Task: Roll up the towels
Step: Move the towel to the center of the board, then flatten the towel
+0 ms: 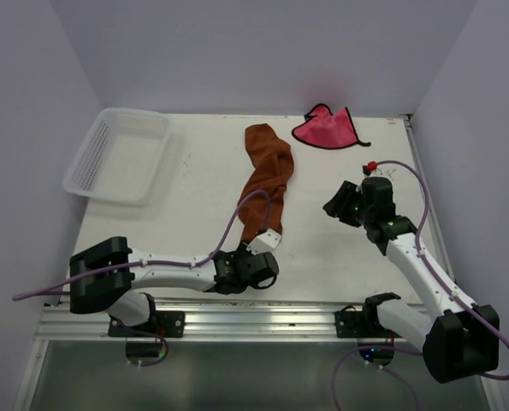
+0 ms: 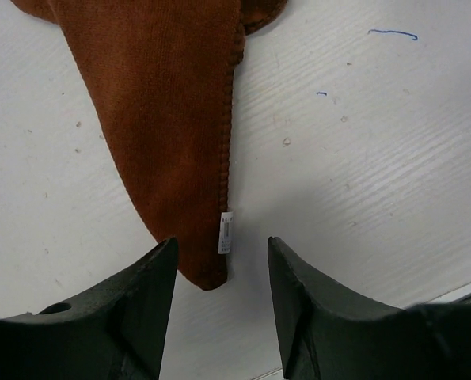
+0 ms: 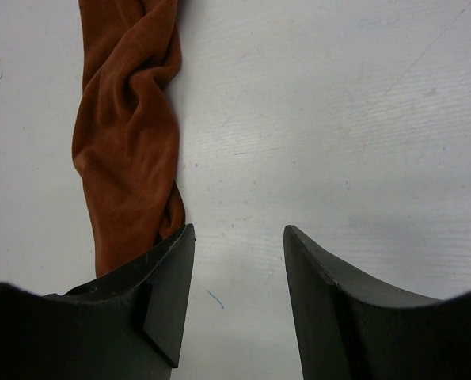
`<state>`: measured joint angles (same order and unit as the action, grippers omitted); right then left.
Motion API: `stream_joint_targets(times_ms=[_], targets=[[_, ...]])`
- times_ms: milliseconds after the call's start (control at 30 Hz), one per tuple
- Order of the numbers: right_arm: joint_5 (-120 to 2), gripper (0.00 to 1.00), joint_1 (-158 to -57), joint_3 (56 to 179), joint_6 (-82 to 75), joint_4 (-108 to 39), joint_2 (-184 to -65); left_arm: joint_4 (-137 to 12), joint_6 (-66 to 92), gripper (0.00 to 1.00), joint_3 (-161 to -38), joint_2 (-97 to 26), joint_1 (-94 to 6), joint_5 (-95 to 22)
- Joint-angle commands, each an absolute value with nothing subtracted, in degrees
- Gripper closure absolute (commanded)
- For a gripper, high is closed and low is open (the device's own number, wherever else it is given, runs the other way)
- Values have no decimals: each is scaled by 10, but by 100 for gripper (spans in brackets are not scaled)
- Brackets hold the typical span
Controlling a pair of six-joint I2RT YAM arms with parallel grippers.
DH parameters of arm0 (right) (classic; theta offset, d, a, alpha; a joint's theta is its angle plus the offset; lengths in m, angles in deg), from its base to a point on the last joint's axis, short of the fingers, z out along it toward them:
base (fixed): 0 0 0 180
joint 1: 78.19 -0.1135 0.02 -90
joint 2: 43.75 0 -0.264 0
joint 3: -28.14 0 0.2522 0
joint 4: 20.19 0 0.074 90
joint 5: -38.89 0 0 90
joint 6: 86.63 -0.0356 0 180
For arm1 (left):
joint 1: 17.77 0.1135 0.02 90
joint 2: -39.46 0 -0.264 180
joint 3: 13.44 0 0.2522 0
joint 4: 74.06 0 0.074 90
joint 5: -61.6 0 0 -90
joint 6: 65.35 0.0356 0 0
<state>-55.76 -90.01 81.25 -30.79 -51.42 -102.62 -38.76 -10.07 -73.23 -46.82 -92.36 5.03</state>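
Left gripper (image 2: 223, 273): fingers (image 2: 152, 309) apart, nothing clamped. The near tip of the rust-orange towel (image 2: 168, 119) lies flat on the table (image 2: 377, 158) in the gap between them, closer to the 9 o'clock finger. I can't tell whether it touches that finger. The towel's white label (image 2: 226, 232) sits on its right edge, just above the tip. Two small blue pen marks (image 2: 393, 33) are on the table at 1 o'clock in the left wrist view.

Right gripper (image 3: 239, 277): jaws wide apart, only bare table between them. In its wrist view the same towel is at 10–11 o'clock, twisted and bunched, and its lower end passes out of sight behind the 9 o'clock finger (contact unclear).

Top view: the rust-orange towel is a long strip running 12 to 6 through the table centre, narrow at the far end and wider toward the near end by the left wrist. The right gripper is at 3 o'clock of the strip, well apart from it.

The pink towel (image 1: 325, 128) lies crumpled at 1 o'clock by the far edge, dark edging visible, and neither arm is near it. A white mesh basket (image 1: 121, 158) sits at 10 o'clock on the far left corner. A purple cable (image 1: 237, 218) loops over the left arm.
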Motion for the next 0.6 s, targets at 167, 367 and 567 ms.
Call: stream_joint_targets(times_ms=[167, 367, 567], targets=[[-567, 48, -896, 805, -316, -492, -1026, -493, -85, 52, -681, -460, -876, 6], [-570, 48, -894, 804, -317, -491, -1033, -522, -80, 53, -665, -473, -869, -19], [-565, 48, -894, 802, -317, -492, -1029, -528, -76, 77, -661, -486, -869, -34]])
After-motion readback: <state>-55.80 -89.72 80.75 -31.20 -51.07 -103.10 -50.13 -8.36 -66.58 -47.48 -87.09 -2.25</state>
